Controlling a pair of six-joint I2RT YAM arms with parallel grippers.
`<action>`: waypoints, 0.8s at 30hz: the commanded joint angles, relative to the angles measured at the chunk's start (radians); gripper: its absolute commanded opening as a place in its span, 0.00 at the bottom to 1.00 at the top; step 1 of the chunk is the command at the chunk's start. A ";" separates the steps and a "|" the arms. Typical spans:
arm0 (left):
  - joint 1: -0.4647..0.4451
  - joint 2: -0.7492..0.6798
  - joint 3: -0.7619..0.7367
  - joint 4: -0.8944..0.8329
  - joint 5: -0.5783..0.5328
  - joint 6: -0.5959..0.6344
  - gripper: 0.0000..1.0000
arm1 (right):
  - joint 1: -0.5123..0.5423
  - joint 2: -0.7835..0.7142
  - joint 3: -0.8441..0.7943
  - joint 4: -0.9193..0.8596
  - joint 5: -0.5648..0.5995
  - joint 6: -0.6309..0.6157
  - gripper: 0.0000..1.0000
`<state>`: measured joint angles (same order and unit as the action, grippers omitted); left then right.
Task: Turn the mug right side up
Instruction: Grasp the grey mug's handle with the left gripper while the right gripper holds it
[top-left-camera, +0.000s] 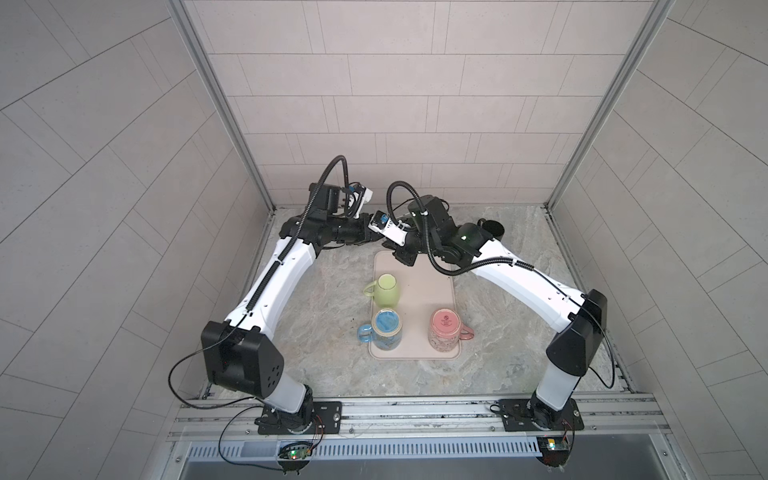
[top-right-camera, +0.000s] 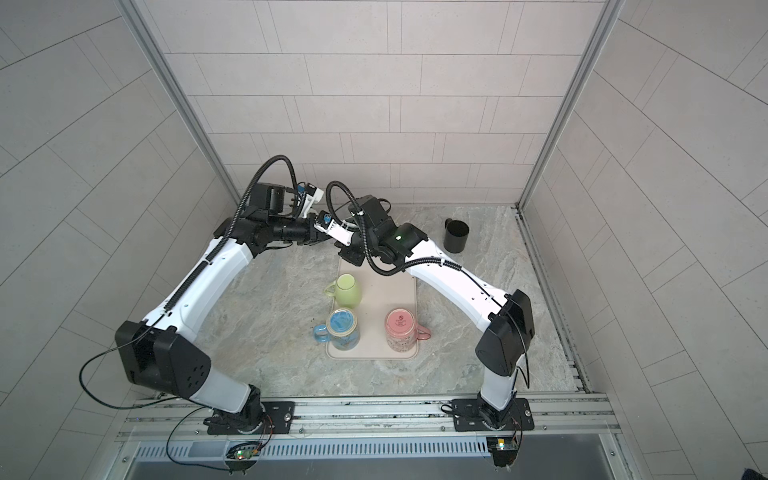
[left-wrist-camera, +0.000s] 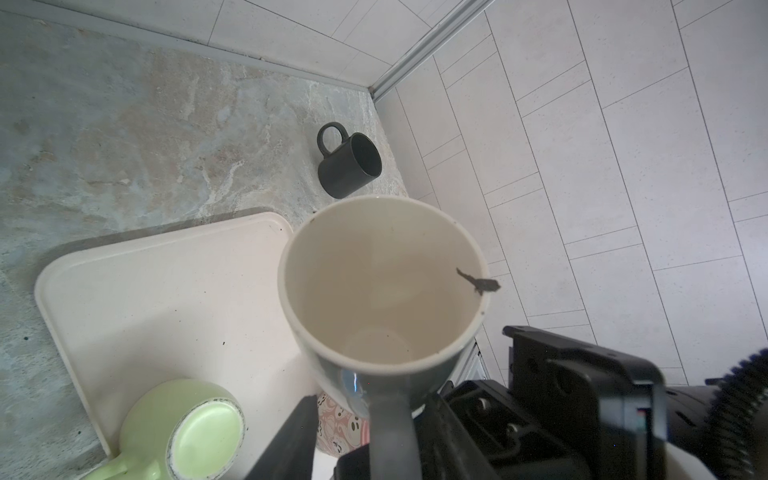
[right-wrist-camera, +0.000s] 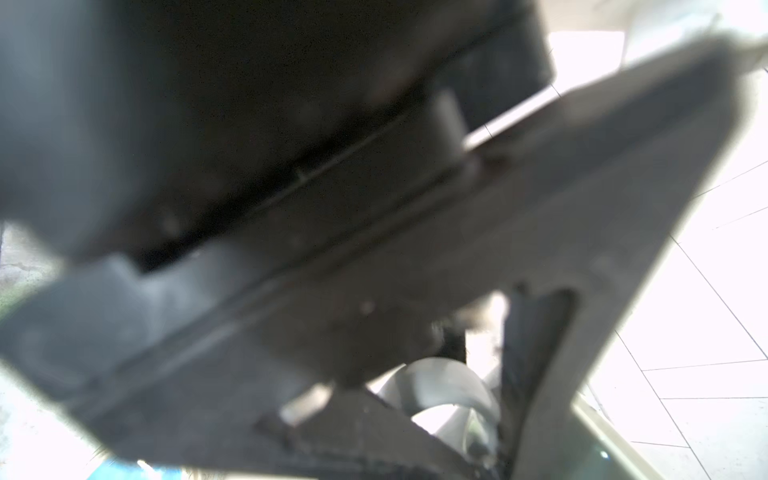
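Observation:
The mug (left-wrist-camera: 382, 282), grey outside and cream inside, hangs above the far end of the mat with its mouth turned to the left wrist camera. Its grey handle (left-wrist-camera: 390, 428) runs between my left gripper's (left-wrist-camera: 370, 405) fingers (left-wrist-camera: 291, 440); a gap shows beside the handle, so those jaws stand open. My right gripper (right-wrist-camera: 457, 415) is shut on the mug at the handle (right-wrist-camera: 440, 382), though that view is mostly blocked by the left arm. In both top views the left gripper (top-left-camera: 368, 237) (top-right-camera: 311, 239) and right gripper (top-left-camera: 405, 257) (top-right-camera: 351, 253) meet and hide the mug.
On the beige mat (top-left-camera: 432, 286) (left-wrist-camera: 166, 299) stand three upside-down mugs: green (top-left-camera: 388, 291) (left-wrist-camera: 187, 428), blue (top-left-camera: 386, 330) and pink (top-left-camera: 444, 330) (left-wrist-camera: 336, 419). A black mug (top-right-camera: 456, 236) (left-wrist-camera: 349, 166) stands upright near the far right corner. Tiled walls close three sides.

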<state>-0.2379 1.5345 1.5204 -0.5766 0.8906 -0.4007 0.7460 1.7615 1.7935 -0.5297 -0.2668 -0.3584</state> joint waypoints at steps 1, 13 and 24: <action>-0.006 0.001 0.029 -0.037 0.006 0.031 0.45 | 0.005 -0.007 0.055 0.046 0.022 -0.032 0.00; -0.012 0.025 0.030 -0.085 0.019 0.049 0.24 | 0.006 -0.002 0.072 0.056 0.022 -0.037 0.00; -0.015 0.035 0.032 -0.123 0.019 0.067 0.00 | 0.006 0.011 0.089 0.057 0.046 -0.057 0.00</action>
<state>-0.2367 1.5490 1.5372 -0.6231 0.9302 -0.3824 0.7464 1.7748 1.8187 -0.5667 -0.2668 -0.3679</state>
